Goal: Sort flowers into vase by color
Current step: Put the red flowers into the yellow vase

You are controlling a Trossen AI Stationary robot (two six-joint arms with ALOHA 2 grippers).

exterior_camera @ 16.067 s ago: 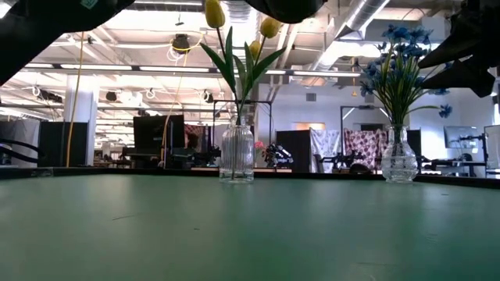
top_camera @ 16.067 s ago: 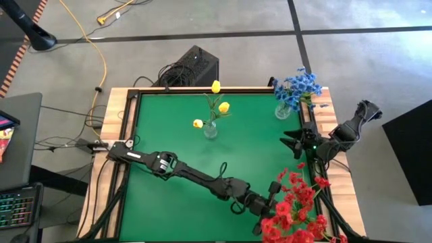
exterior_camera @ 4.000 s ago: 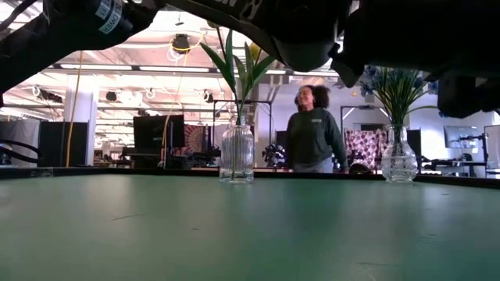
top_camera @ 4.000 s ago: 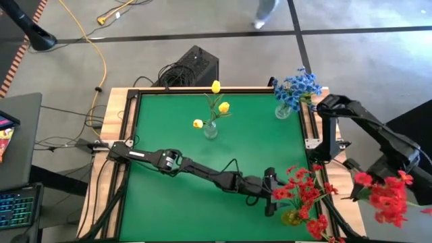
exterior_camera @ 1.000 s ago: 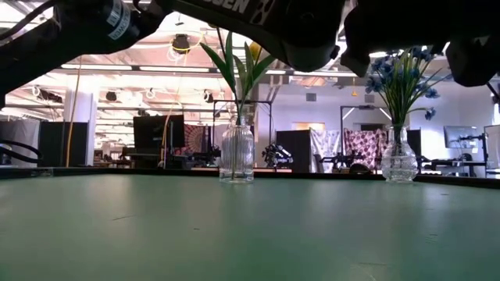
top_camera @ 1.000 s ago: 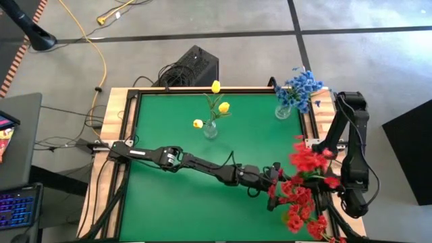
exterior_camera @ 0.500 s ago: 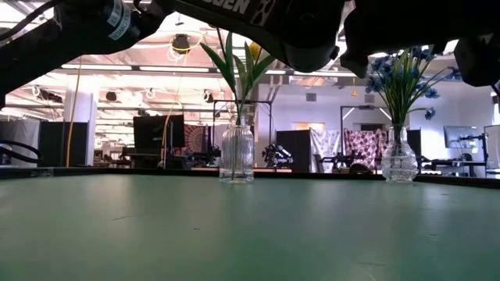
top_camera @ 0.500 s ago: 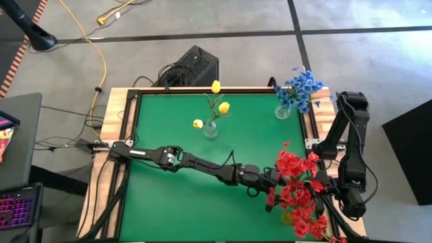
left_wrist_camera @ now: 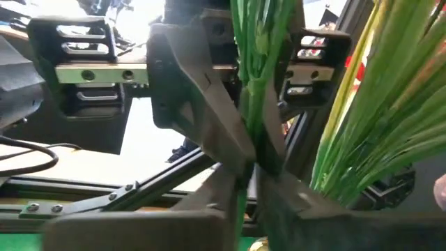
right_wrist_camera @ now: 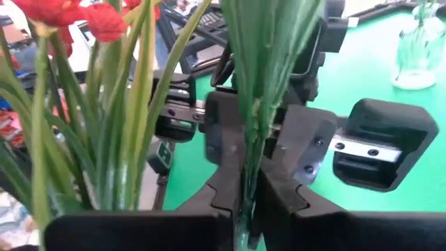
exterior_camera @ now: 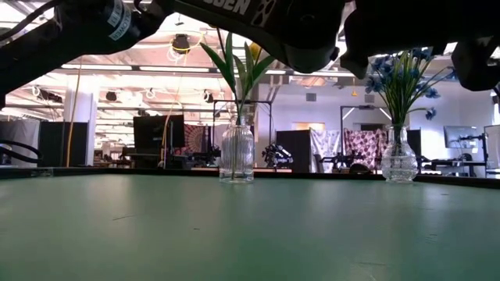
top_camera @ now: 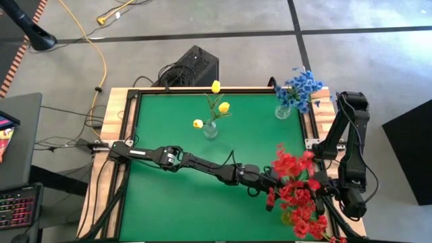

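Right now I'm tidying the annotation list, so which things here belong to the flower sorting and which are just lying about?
Job:
- red flowers, stems gripped by left gripper and right gripper
- yellow flowers in a glass vase
- blue flowers in a glass vase

Lying about:
- black box with cables
- yellow cable on the floor
- keyboard

Three glass vases are counted on the counter (top_camera: pixel 175 196): one with yellow buds (top_camera: pixel 210 131), one with blue blooms (top_camera: pixel 282 111), one with red blooms (top_camera: pixel 290 217), largely hidden. Three yellow buds (top_camera: pixel 215 86) are seen. Blue blooms (top_camera: pixel 300 86) form one bunch; the sprigs cannot be counted. Red blooms (top_camera: pixel 297 192) form two clusters; the stems cannot be counted. Two arms are present.
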